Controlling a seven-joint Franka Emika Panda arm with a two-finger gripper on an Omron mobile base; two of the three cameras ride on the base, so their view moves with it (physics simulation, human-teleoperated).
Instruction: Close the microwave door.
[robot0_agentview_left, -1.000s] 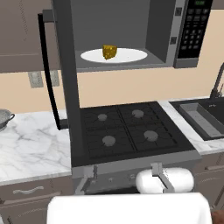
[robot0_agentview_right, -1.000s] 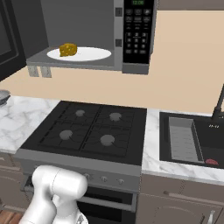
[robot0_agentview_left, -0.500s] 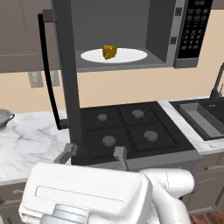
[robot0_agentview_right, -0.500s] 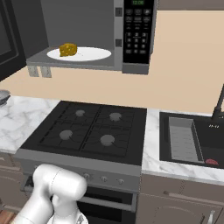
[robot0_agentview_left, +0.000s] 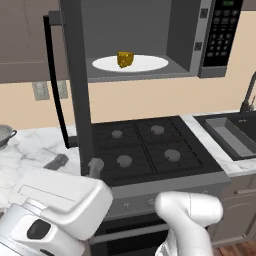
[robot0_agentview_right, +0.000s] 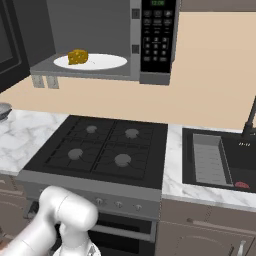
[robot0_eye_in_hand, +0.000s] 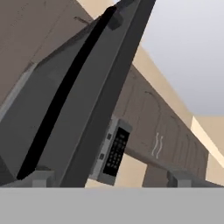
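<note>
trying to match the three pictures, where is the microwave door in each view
Left base view: microwave door stands edge-on, left of centre.
Right base view: a dark sliver at the upper left edge.
Hand view: the big grey panel across the left.
Shared landmark: the black keypad panel.

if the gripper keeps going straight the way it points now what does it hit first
Most likely the microwave door: the hand view looks straight at its outer face and black bar handle, with brown cabinets beyond. How far off it is cannot be judged.

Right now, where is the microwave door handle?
In the left base view, the black bar handle stands vertical at the upper left, on the open microwave door, above the marble counter left of the stove.
</note>
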